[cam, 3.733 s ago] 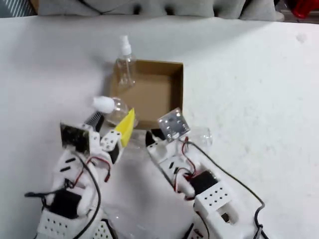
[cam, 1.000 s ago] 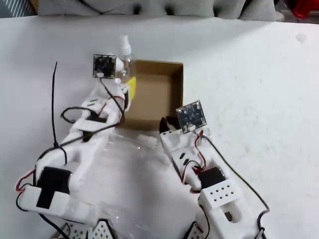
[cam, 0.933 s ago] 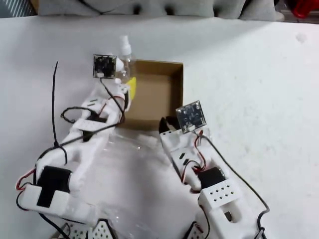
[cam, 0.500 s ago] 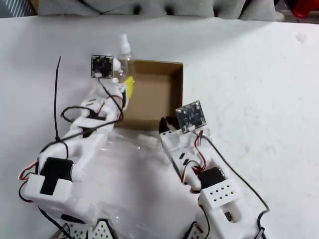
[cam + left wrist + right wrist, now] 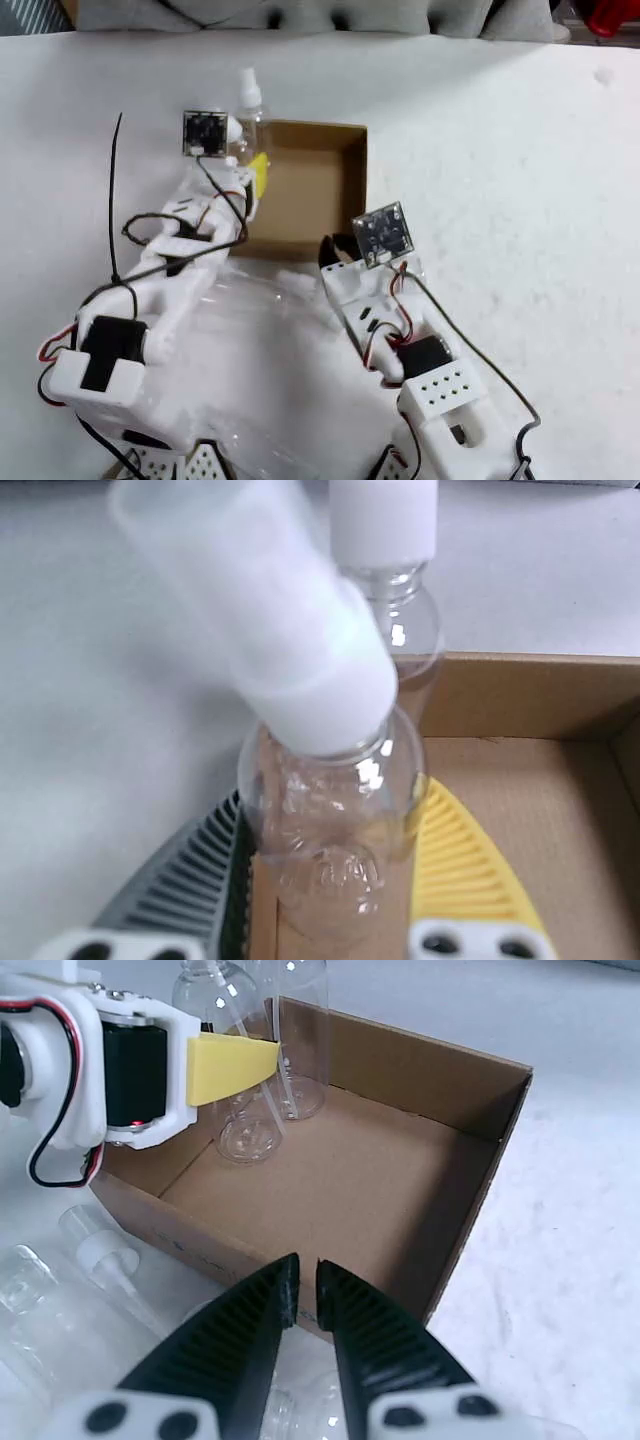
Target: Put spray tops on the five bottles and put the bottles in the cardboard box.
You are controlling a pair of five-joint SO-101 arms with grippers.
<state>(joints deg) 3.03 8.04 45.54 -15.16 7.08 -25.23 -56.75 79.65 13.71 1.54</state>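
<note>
- Over a corner of the box (image 5: 420, 1070), the left wrist view shows the left tool (image 5: 330, 900) pinching a clear bottle (image 5: 325, 780), tilted, with its white spray top (image 5: 270, 600) on.
- From the right wrist, its base sits inside the box beside a standing bottle (image 5: 300, 1040); the right tool (image 5: 300, 1285), almost pressed together and empty, is at the near wall.

In the high view, a standing bottle (image 5: 251, 105) is sitting at the cardboard box's (image 5: 310, 200) upper-left corner, with loose bottles (image 5: 300, 285) lying just below the box.
</note>
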